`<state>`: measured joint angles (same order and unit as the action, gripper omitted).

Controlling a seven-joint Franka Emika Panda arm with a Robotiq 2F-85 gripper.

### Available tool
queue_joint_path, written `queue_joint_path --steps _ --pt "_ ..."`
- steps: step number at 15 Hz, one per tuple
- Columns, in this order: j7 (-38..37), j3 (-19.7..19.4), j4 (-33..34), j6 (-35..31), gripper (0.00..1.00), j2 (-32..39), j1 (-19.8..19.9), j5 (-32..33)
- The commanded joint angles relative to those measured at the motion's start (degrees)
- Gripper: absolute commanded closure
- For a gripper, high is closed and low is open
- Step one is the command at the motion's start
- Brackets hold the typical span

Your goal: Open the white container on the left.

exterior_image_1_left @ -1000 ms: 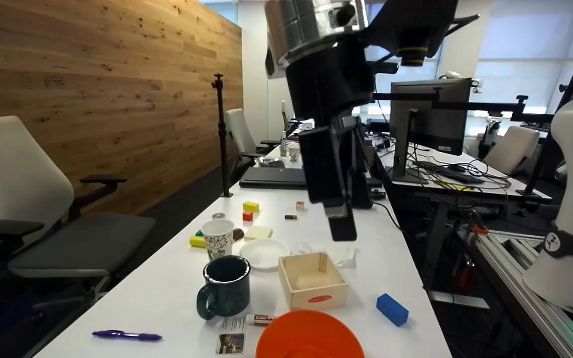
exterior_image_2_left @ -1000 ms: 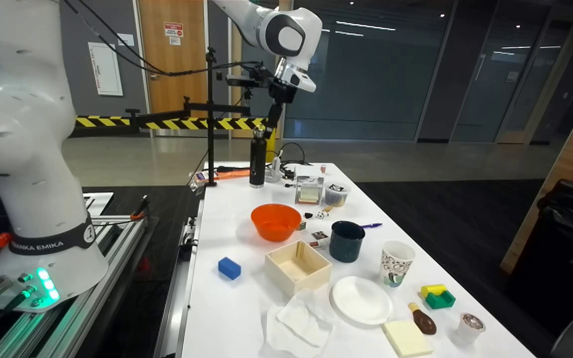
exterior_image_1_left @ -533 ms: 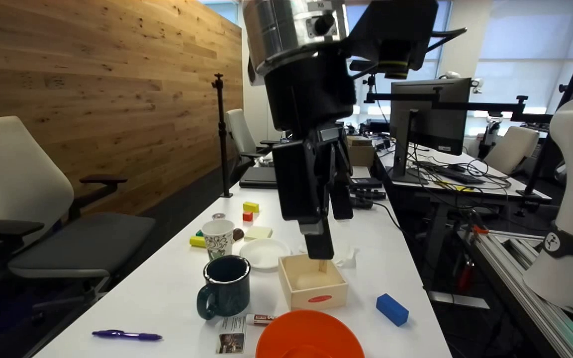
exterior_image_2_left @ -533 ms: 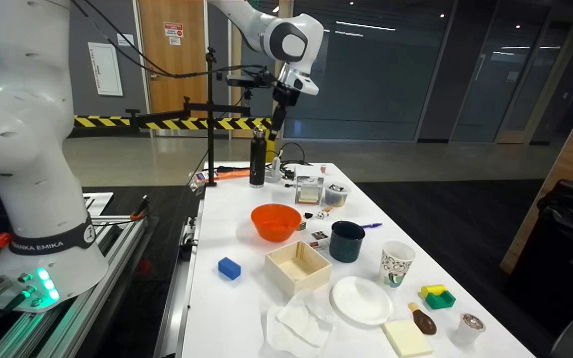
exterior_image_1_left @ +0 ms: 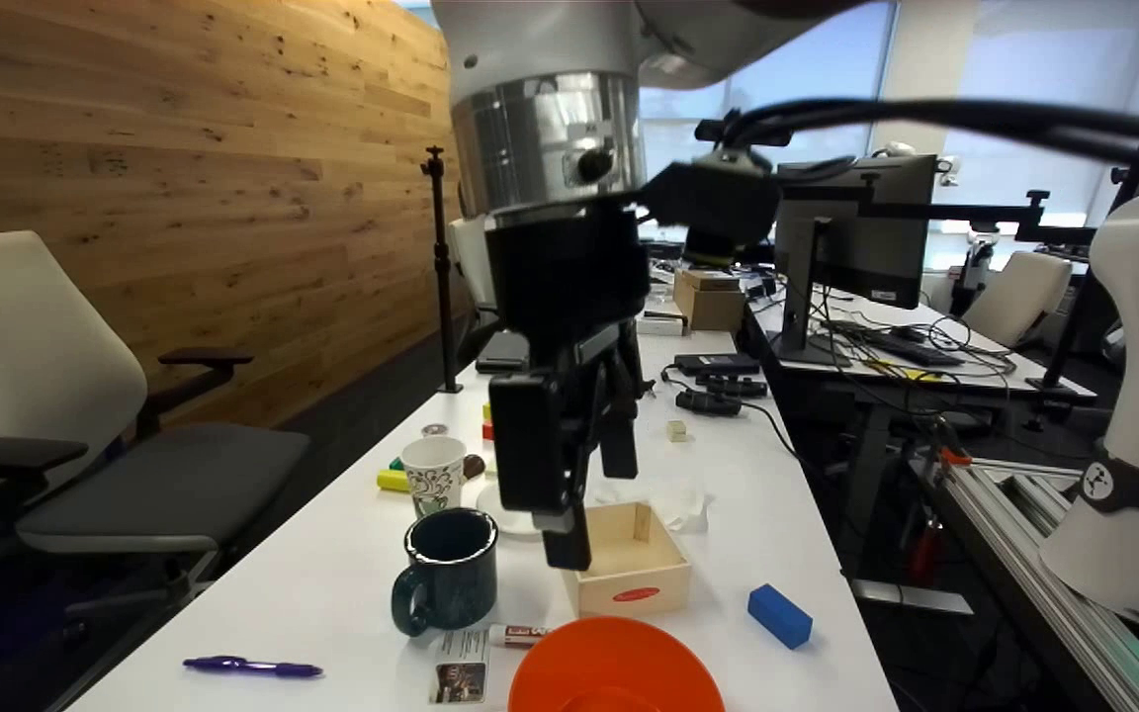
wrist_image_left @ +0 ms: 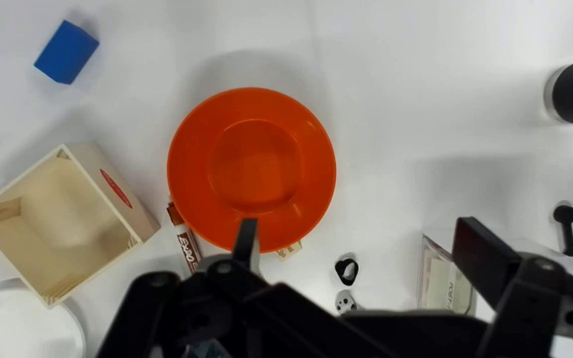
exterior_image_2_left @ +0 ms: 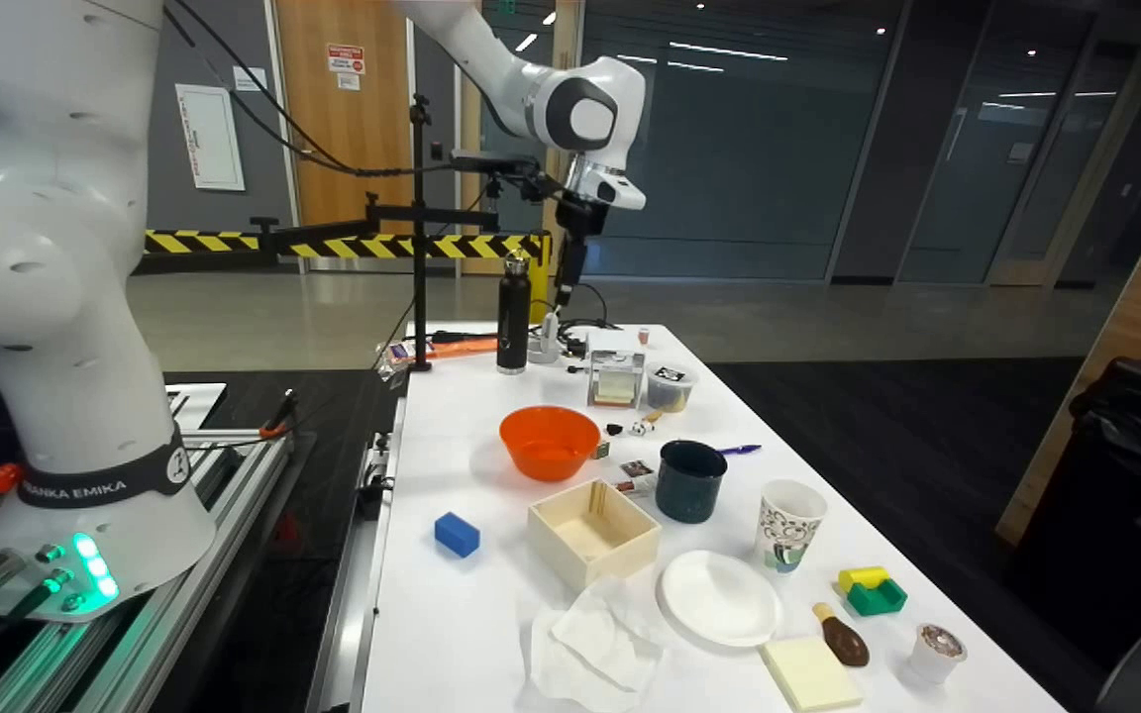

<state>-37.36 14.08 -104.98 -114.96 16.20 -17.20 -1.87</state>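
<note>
White tabletop point(exterior_image_2_left: 452, 634) runs back toward a striped barrier point(exterior_image_2_left: 363, 248) in an exterior view, with a Post-it holder point(exterior_image_2_left: 616, 368) and, just beside it, a tub point(exterior_image_2_left: 670, 393) toward its far end; either could be the container meant. Above hangs the gripper point(wrist_image_left: 359, 238), fingers point(wrist_image_left: 485, 263) spread with nothing between; in the wrist view the holder lies partly under one finger, so reaching it probably needs a sideways shift before descending.

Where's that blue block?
In an exterior view, the blue block sits on the white table, left of the wooden box, on the side toward the robot's base.
</note>
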Motion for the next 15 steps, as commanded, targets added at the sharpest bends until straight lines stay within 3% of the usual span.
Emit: queue_joint_path --steps 1,7,15 --pt "1.6 -1.9 1.3 -7.8 0.0 4.3 -2.0 3.9" --pt "1.4 -5.0 2.2 -24.5 0.0 10.6 -4.8 6.0" --pt "1.9 -7.5 5.4 -28.7 0.0 14.9 -7.9 5.2"
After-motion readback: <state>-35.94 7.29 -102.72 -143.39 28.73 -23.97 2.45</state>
